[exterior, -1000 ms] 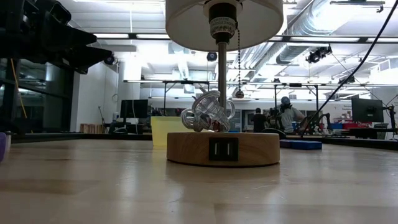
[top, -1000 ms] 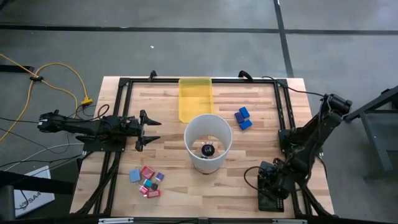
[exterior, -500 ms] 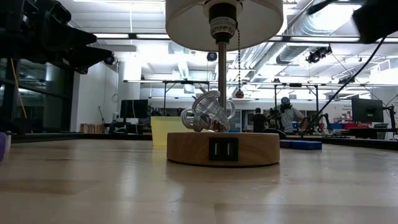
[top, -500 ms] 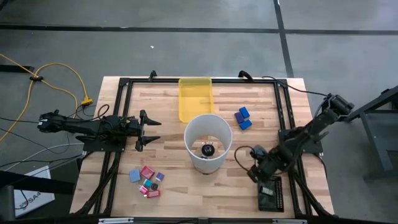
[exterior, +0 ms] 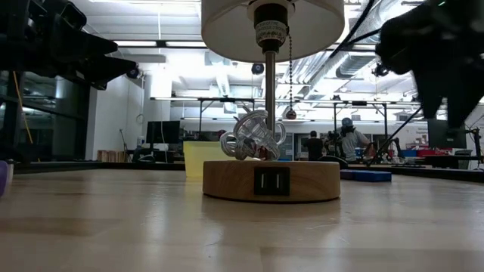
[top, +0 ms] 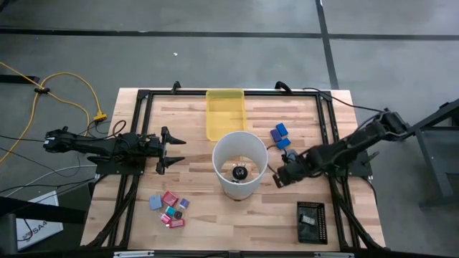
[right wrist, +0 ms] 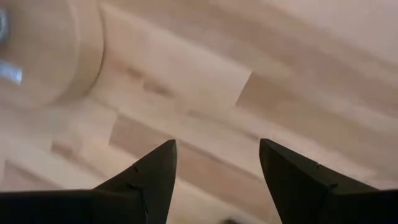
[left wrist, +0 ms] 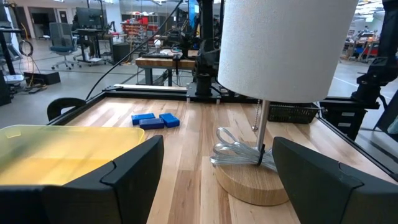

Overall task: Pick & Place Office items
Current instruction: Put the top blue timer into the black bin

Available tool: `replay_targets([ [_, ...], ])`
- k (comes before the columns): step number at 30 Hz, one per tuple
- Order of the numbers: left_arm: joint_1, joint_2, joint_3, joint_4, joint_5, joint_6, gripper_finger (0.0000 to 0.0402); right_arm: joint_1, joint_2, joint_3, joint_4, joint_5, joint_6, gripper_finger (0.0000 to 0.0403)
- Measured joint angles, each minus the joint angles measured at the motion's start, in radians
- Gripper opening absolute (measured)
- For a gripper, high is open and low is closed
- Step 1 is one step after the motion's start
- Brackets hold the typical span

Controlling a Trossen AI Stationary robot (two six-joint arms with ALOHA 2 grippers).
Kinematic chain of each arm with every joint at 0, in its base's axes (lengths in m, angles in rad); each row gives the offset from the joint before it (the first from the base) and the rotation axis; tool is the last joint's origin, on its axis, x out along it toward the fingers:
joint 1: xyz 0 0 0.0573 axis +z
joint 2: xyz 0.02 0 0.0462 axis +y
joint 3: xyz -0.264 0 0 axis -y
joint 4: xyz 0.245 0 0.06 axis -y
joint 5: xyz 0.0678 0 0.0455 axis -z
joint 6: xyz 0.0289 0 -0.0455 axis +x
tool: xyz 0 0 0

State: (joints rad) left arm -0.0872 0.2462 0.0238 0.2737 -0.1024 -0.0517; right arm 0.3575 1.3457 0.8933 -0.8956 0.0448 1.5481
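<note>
The small office pieces, pink, red, purple and light blue, lie in a cluster (top: 170, 208) on the wood near the table's near left. Three bigger bright-blue pieces (top: 280, 136) lie right of the lamp, also visible in the left wrist view (left wrist: 155, 119). My right gripper (top: 280, 178) hovers open over bare wood (right wrist: 217, 144), between the lamp and the right rail, nearer than the blue pieces. My left gripper (top: 179, 151) waits open left of the lamp (left wrist: 217, 142). Neither holds anything.
A lamp with a white shade (top: 240, 154) stands mid-table on a round wooden base (exterior: 271, 180). A yellow translucent tray (top: 225, 113) sits behind it at the far edge. A black flat gridded object (top: 311, 222) lies at the near right. Black rails frame the table.
My right arm has swung from the near right corner, above the black gridded object, toward the far edge and left toward the lamp. It now shows at the low view's upper right. The black object stays where it was.
</note>
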Motion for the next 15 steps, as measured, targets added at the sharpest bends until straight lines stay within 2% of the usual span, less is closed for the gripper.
replay_targets([
  [7,0.0,0.0,0.0,0.0,0.0,0.0,0.0293,-0.138,0.0,0.0,-0.057,0.015,-0.014,0.0217],
  [15,0.0,0.0,0.0,0.0,0.0,0.0,0.0293,-0.323,0.0,0.0,-0.063,0.043,-0.169,0.0217],
])
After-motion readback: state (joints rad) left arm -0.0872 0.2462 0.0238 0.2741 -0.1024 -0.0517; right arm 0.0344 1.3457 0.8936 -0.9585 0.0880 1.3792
